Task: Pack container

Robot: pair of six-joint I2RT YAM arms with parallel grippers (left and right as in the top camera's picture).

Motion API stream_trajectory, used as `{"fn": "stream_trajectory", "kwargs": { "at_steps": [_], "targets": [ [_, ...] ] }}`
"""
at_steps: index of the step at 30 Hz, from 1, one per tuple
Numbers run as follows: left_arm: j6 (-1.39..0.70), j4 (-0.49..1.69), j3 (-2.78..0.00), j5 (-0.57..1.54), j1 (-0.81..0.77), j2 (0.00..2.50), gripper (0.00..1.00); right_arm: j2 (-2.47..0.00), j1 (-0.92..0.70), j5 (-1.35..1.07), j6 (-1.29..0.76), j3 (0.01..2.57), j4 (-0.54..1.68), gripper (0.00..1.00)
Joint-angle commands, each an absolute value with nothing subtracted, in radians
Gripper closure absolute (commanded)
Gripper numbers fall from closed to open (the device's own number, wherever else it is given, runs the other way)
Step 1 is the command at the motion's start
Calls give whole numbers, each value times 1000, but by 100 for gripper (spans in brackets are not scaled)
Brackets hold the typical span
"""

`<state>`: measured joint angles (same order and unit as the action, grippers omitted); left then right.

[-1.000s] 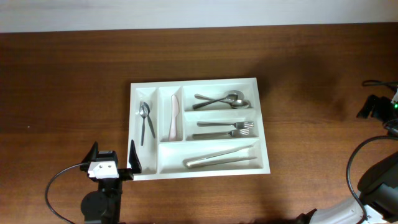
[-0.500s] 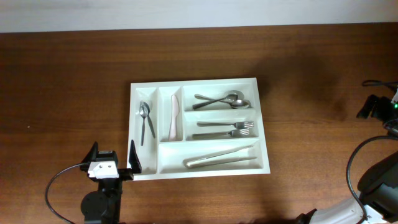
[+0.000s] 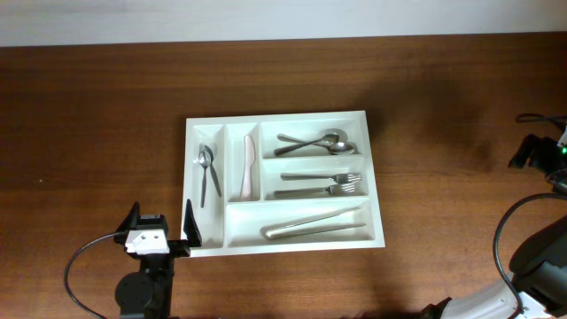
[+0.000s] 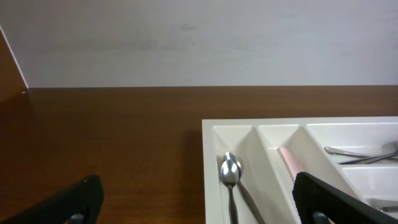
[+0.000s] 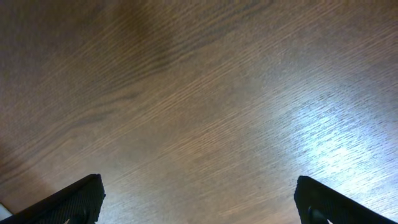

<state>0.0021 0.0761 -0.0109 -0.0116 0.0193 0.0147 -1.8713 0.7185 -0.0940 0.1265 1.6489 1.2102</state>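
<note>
While the left gripper (image 3: 161, 221) hovers at the near-left corner of the container (image 3: 241, 221), jaws spread wide and holding nothing, the right gripper (image 5: 199, 198) hangs over the table (image 5: 186, 93) well to the right, likewise released. The container lies mid-table. The left wrist view cuts off its near part; the overhead frame crops the right arm (image 3: 540, 248).

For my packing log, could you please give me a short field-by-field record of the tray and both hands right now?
container: white, five compartments, on wooden table
far-left slot: small spoons
second slot: pink knife
upper right slot: large spoons
middle right slot: forks
long slot: table knives
left hand: open, empty, beside the container's near-left corner
right hand: open, empty, above table wood
</note>
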Motion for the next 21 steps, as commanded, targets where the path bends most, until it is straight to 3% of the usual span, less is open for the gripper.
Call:
{"fn": "stream_trajectory", "kwargs": {
  "at_steps": [1,11,21],
  "targets": [
    [-7,83,-9,-15,25,6,1,-1875,721,-93,119,1647,1190,1],
    [-7,83,-9,-16,25,6,1,-1807,694,-183,118,1647,964,1],
    [-7,83,-9,-15,25,6,1,-1568,515,-206,118,1593,604,1]
  ]
}}
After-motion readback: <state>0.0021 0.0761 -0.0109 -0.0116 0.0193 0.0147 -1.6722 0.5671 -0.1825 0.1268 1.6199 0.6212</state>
